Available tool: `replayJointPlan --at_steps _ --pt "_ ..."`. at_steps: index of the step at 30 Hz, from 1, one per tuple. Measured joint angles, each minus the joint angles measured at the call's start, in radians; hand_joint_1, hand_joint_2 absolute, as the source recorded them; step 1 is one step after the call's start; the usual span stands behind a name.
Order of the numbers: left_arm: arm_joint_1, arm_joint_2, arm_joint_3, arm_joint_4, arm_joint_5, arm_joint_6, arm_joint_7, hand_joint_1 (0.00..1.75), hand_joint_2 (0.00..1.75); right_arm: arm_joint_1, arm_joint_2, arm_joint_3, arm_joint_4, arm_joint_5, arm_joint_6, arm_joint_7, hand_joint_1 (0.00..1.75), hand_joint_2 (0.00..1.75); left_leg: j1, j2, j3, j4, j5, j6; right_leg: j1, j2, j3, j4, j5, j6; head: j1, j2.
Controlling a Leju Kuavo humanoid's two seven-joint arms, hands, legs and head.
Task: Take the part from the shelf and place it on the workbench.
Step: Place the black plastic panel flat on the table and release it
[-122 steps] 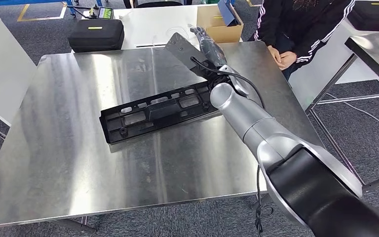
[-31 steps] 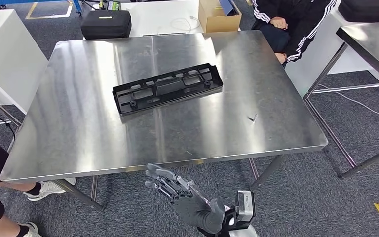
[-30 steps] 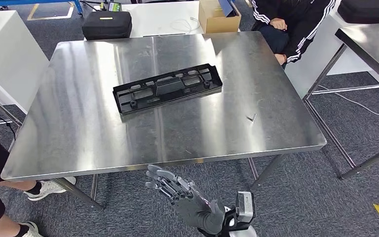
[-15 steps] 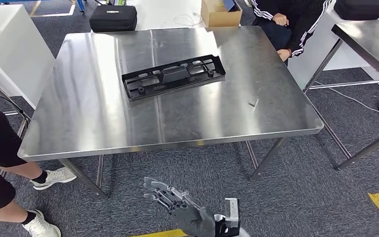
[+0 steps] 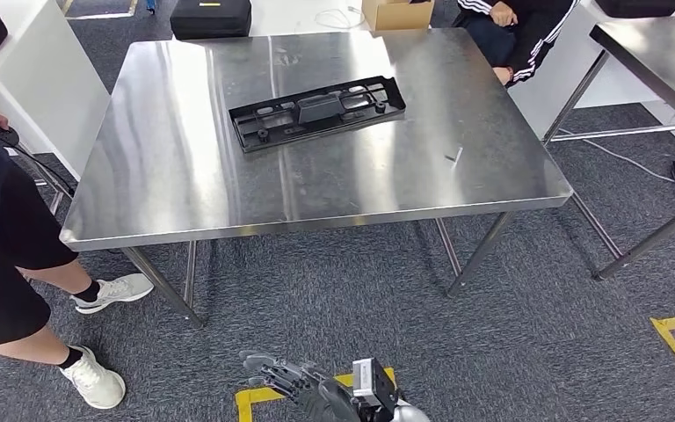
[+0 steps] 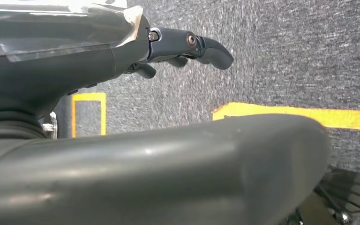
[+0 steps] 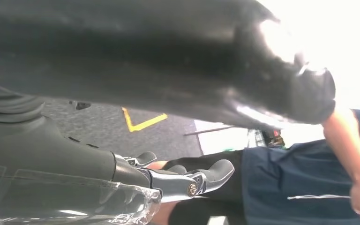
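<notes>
Part (image 5: 318, 112) lay flat on the counter (image 5: 185, 189), toward twelve o'clock. Looked light, stiff plastic, with slots; its long edges seemed easiest to grasp. Right hand (image 5: 294, 382) hung at six o'clock, fingers spread, empty; left hand (image 6: 187, 44) open, empty.

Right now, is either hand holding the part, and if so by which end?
No. The black part lies on the steel workbench, untouched. The right hand hangs low with fingers spread, empty; the left hand holds nothing.

cardboard box (image 5: 395, 14): cut by top edge | person (image 5: 13, 255): cropped left | floor tape (image 5: 259, 401): partly hidden
</notes>
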Motion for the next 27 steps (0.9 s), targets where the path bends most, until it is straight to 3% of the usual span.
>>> replayJointPlan --at_steps 2,3,5,6,7,8,9,10,12,14,17,18,20,22,23,24,25,26,27 --pt "0.002 0.000 0.003 0.000 0.002 0.000 -0.002 0.00 0.00 -0.007 0.013 0.004 0.017 -0.001 -0.011 0.015 0.00 0.00 0.002 -0.003 -0.007 -0.001 -0.006 -0.011 -0.010 -0.003 -0.013 -0.009 0.024 -0.011 0.002 0.000" --pt "0.004 0.000 0.003 0.000 0.002 0.000 -0.003 0.00 0.00 -0.010 0.019 0.006 0.024 -0.001 -0.013 0.017 0.00 0.00 0.003 -0.005 -0.016 0.022 -0.037 -0.017 -0.015 -0.005 -0.019 -0.013 0.037 -0.019 -0.001 0.000" --pt "0.007 0.002 0.004 0.000 0.003 0.000 -0.003 0.00 0.00 -0.013 0.028 0.008 0.038 -0.002 -0.016 0.020 0.00 0.00 0.006 -0.006 -0.046 0.133 -0.136 -0.027 -0.019 -0.009 -0.037 -0.012 0.058 -0.030 -0.006 0.000" --pt "0.008 0.002 0.004 0.000 0.003 0.000 -0.004 0.00 0.00 -0.013 0.029 0.008 0.045 -0.001 -0.020 0.022 0.00 0.00 0.007 -0.006 -0.061 0.201 -0.175 -0.032 -0.019 -0.012 -0.048 -0.009 0.066 -0.031 -0.008 0.000" --pt "0.009 0.003 0.004 0.000 0.002 -0.001 -0.005 0.00 0.00 -0.014 0.031 0.009 0.054 0.002 -0.031 0.028 0.00 0.00 0.009 -0.006 -0.067 0.252 -0.192 -0.037 -0.019 -0.014 -0.060 -0.007 0.074 -0.030 -0.009 0.000" --pt "0.009 0.004 0.004 0.000 0.002 -0.003 -0.008 0.00 0.00 -0.015 0.032 0.009 0.067 0.009 -0.048 0.035 0.00 0.00 0.011 -0.006 -0.057 0.270 -0.187 -0.041 -0.020 -0.015 -0.072 -0.003 0.081 -0.026 -0.009 0.000" --pt "0.010 0.005 0.004 0.000 0.000 -0.007 -0.012 0.00 0.00 -0.018 0.035 0.009 0.087 0.020 -0.074 0.042 0.00 0.00 0.015 -0.006 -0.028 0.248 -0.167 -0.044 -0.022 -0.016 -0.084 0.002 0.086 -0.023 -0.009 0.000" --pt "0.010 0.007 0.004 -0.001 -0.003 -0.013 -0.017 0.00 0.00 -0.023 0.039 0.009 0.114 0.035 -0.106 0.047 0.00 0.00 0.019 -0.005 0.018 0.191 -0.143 -0.047 -0.024 -0.016 -0.095 0.010 0.090 -0.019 -0.009 0.000" --pt "0.010 0.011 0.004 -0.001 -0.010 -0.029 -0.029 0.00 0.00 -0.040 0.051 0.009 0.200 0.070 -0.181 0.052 0.00 0.00 0.021 -0.009 0.108 0.065 -0.129 -0.050 -0.024 -0.017 -0.117 0.028 0.094 -0.013 -0.011 0.000" --pt "0.010 0.016 0.004 -0.002 -0.016 -0.041 -0.037 0.00 0.00 -0.055 0.063 0.007 0.321 0.092 -0.259 0.064 0.00 0.00 0.015 -0.013 0.135 0.014 -0.140 -0.045 -0.020 -0.018 -0.130 0.038 0.101 -0.001 -0.012 0.000" --pt "0.012 0.021 0.003 -0.005 -0.021 -0.047 -0.039 0.00 0.00 -0.062 0.071 -0.013 0.497 0.083 -0.354 0.087 0.00 0.00 0.012 -0.011 0.119 0.005 -0.123 -0.016 -0.021 -0.017 -0.144 0.049 0.100 0.018 -0.010 0.000" --pt "0.012 0.022 0.003 -0.006 -0.024 -0.050 -0.038 0.00 0.00 -0.065 0.072 -0.025 0.542 0.080 -0.385 0.090 0.00 0.00 0.013 -0.010 0.110 0.002 -0.114 -0.002 -0.022 -0.015 -0.158 0.071 0.080 0.018 -0.007 0.000" --pt "0.011 0.026 0.002 -0.009 -0.033 -0.059 -0.036 0.00 0.00 -0.080 0.074 -0.049 0.614 0.084 -0.463 0.094 0.00 0.00 0.012 -0.005 0.083 -0.001 -0.092 0.018 -0.024 -0.010 -0.202 0.179 0.003 0.011 0.000 0.000" --pt "0.011 0.029 0.001 -0.012 -0.038 -0.069 -0.037 0.00 0.00 -0.112 0.074 -0.073 0.663 0.087 -0.549 0.118 0.00 0.00 0.010 0.001 0.053 0.000 -0.069 0.024 -0.025 -0.007 -0.235 0.305 -0.055 0.013 0.003 0.000" --pt "0.011 0.031 0.001 -0.013 -0.039 -0.072 -0.038 0.00 0.00 -0.134 0.073 -0.089 0.684 0.083 -0.591 0.141 0.00 0.00 0.010 0.004 0.038 0.000 -0.057 0.024 -0.026 -0.007 -0.231 0.330 -0.057 0.020 0.003 0.000" --pt "0.011 0.033 0.001 -0.015 -0.039 -0.074 -0.040 0.00 0.00 -0.157 0.070 -0.108 0.705 0.079 -0.628 0.165 0.00 0.00 0.009 0.006 0.024 0.000 -0.044 0.022 -0.026 -0.007 -0.208 0.318 -0.042 0.030 0.003 0.000" --pt "0.011 0.033 0.001 -0.016 -0.039 -0.074 -0.042 0.00 0.00 -0.180 0.066 -0.128 0.723 0.073 -0.656 0.186 0.00 0.00 0.010 0.006 0.010 0.000 -0.031 0.020 -0.027 -0.007 -0.166 0.269 -0.018 0.039 0.003 0.000" --pt "0.011 0.034 0.001 -0.017 -0.039 -0.074 -0.043 0.00 0.00 -0.203 0.059 -0.148 0.738 0.070 -0.673 0.201 0.00 0.00 0.010 0.006 -0.003 0.000 -0.017 0.017 -0.027 -0.006 -0.110 0.194 -0.001 0.042 0.003 0.000" --pt "0.011 0.034 0.001 -0.018 -0.039 -0.074 -0.044 0.00 0.00 -0.223 0.053 -0.167 0.750 0.068 -0.680 0.211 0.00 0.00 0.009 0.005 -0.013 0.000 -0.004 0.012 -0.024 -0.005 -0.053 0.108 0.003 0.038 0.003 0.000"
